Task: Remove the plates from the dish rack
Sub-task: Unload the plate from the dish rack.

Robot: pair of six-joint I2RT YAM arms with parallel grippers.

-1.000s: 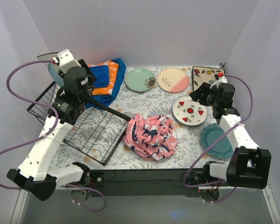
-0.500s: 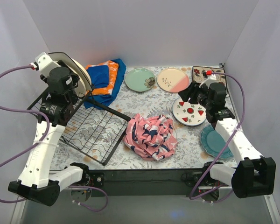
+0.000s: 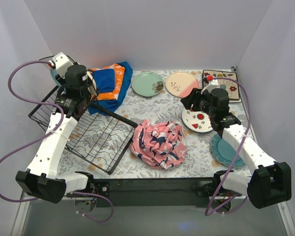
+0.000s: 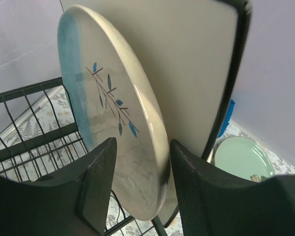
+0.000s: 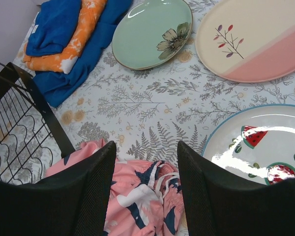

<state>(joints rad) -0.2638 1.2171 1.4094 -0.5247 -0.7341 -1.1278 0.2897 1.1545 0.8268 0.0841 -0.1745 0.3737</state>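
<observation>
Left jaws are open around cream-and-blue plate point(image 4: 113, 98) at far-left corner of dish rack point(image 3: 99, 139); right jaws gape empty, well right of it. Advise lifting clear of the wires before swinging toward the desk point(image 3: 162, 105).

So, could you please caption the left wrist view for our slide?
Left hand open around the rim of a cream-and-blue plate, dish rack behind.

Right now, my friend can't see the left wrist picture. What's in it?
A cream-and-blue plate with a blue twig stands on edge between two black fingers. Behind it is a cream, black-rimmed square plate; the dish rack lies below left, a mint green plate lower right.
</observation>
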